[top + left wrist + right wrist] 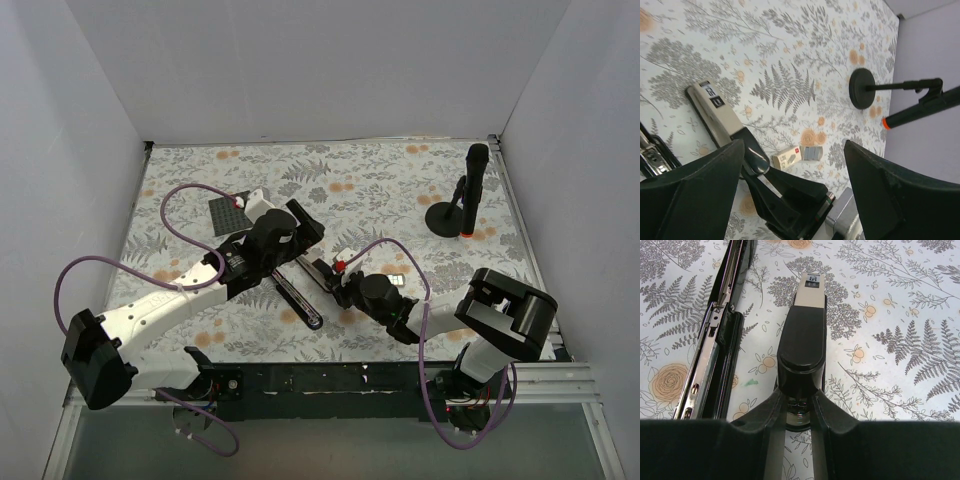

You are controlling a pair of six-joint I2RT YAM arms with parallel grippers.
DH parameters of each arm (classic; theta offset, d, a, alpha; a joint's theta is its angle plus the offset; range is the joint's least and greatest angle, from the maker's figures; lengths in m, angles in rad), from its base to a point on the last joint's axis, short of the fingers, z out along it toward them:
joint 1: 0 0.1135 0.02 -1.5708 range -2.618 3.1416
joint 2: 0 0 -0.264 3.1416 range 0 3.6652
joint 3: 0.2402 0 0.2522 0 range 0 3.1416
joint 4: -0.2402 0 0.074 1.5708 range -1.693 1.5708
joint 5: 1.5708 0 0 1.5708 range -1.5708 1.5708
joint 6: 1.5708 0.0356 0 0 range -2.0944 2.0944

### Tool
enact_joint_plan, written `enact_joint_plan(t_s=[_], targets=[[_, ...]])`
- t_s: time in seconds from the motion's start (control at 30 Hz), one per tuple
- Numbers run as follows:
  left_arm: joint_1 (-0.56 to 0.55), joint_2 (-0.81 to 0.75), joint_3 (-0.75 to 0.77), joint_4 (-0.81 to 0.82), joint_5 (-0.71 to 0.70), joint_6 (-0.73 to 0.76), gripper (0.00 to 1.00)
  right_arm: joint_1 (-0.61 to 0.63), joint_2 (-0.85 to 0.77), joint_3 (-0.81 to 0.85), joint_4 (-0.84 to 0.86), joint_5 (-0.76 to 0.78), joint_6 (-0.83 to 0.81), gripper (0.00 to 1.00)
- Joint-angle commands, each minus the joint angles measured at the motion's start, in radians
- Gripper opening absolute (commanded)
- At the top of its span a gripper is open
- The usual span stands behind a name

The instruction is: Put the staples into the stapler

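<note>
The right gripper (799, 396) grips the stapler (802, 340) by one end; the left gripper (792, 149) hangs spread, empty, staples (812, 152) seemingly just beside the stapler.

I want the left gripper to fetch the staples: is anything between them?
No. The right gripper, shut on the stapler, lies beside the line from the open left gripper to the staples. Their box lies beside them. From above, nothing visible covers them.

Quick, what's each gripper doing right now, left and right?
Left gripper: open, holding nothing.
Right gripper: closed on the end of the stapler.
</note>
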State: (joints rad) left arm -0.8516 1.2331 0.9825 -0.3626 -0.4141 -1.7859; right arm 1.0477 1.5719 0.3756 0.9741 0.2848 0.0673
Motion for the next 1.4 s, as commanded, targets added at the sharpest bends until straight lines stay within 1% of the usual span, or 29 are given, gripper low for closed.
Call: enact_joint_plan(t_s=[0.0, 0.03, 0.07, 0.1, 0.13, 0.2, 0.23, 0.27, 0.3, 0.33, 0.37, 0.4, 0.43, 0.5, 0.53, 0.57, 0.6, 0.63, 0.67, 0.77, 0.8, 0.93, 1.0, 1.37], targets=[[0.071, -0.107, -0.04, -0.015, -0.07, 0.086, 0.84, 0.005, -0.024, 0.009, -0.033, -0.029, -0.004, 0.38], [0.094, -0.125, -0.05, -0.013, -0.086, 0.132, 0.91, 0.005, -0.032, 0.013, -0.05, -0.035, -0.004, 0.42], [0.104, -0.141, -0.059, -0.015, -0.104, 0.157, 0.94, 0.005, -0.05, 0.016, -0.072, -0.038, -0.004, 0.48], [0.12, -0.176, -0.077, -0.012, -0.139, 0.19, 0.98, 0.005, -0.061, 0.019, -0.118, -0.039, -0.004, 0.5], [0.123, -0.194, -0.087, 0.003, -0.159, 0.229, 0.98, 0.005, -0.072, 0.029, -0.152, -0.044, -0.004, 0.51], [0.126, -0.23, -0.111, 0.028, -0.205, 0.362, 0.98, 0.005, -0.11, 0.045, -0.214, -0.047, 0.0, 0.52], [0.126, -0.266, -0.14, 0.077, -0.21, 0.415, 0.98, 0.005, -0.127, 0.071, -0.309, -0.055, 0.006, 0.52], [0.126, -0.286, -0.156, 0.094, -0.218, 0.51, 0.98, 0.005, -0.163, 0.092, -0.358, -0.059, 0.015, 0.52], [0.126, -0.306, -0.172, 0.135, -0.227, 0.552, 0.98, 0.005, -0.18, 0.115, -0.418, -0.062, 0.035, 0.52], [0.126, -0.349, -0.212, 0.157, -0.236, 0.603, 0.98, 0.005, -0.2, 0.138, -0.524, -0.065, 0.043, 0.52], [0.126, -0.371, -0.232, 0.178, -0.239, 0.644, 0.98, 0.005, -0.225, 0.198, -0.585, -0.067, 0.052, 0.52], [0.126, -0.391, -0.251, 0.216, -0.245, 0.722, 0.98, 0.003, -0.231, 0.229, -0.638, -0.068, 0.052, 0.51], [0.126, -0.435, -0.29, 0.238, -0.255, 0.753, 0.98, 0.0, -0.234, 0.268, -0.751, -0.065, 0.054, 0.51], [0.126, -0.477, -0.324, 0.284, -0.258, 0.834, 0.98, -0.008, -0.205, 0.391, -0.859, -0.067, 0.061, 0.48], [0.126, -0.495, -0.34, 0.301, -0.261, 0.856, 0.98, -0.018, -0.187, 0.429, -0.918, -0.072, 0.063, 0.47], [0.126, -0.533, -0.366, 0.316, -0.267, 0.876, 0.98, -0.021, -0.147, 0.465, -1.015, -0.078, 0.066, 0.45], [0.126, -0.55, -0.373, 0.333, -0.265, 0.891, 0.98, -0.026, -0.127, 0.539, -1.061, -0.085, 0.068, 0.44], [0.126, -0.566, -0.38, 0.34, -0.256, 0.942, 0.98, -0.028, -0.109, 0.566, -1.09, -0.098, 0.069, 0.42], [0.126, -0.602, -0.396, 0.344, -0.224, 0.966, 0.98, -0.028, -0.077, 0.595, -1.148, -0.101, 0.072, 0.39], [0.126, -0.658, -0.432, 0.361, -0.226, 1.01, 0.98, -0.029, -0.023, 0.684, -1.219, -0.102, 0.089, 0.38], [0.126, -0.694, -0.453, 0.399, -0.221, 1.016, 0.98, -0.031, -0.01, 0.722, -1.268, -0.098, 0.094, 0.37], [0.126, -0.751, -0.473, 0.41, -0.242, 1.031, 0.98, -0.029, 0.042, 0.773, -1.361, -0.09, 0.104, 0.36], [0.126, -0.765, -0.478, 0.416, -0.252, 1.051, 0.98, -0.031, 0.063, 0.783, -1.379, -0.099, 0.106, 0.36], [0.126, -0.764, -0.475, 0.402, -0.252, 1.039, 0.98, -0.032, 0.178, 0.855, -1.485, -0.144, 0.126, 0.34]])
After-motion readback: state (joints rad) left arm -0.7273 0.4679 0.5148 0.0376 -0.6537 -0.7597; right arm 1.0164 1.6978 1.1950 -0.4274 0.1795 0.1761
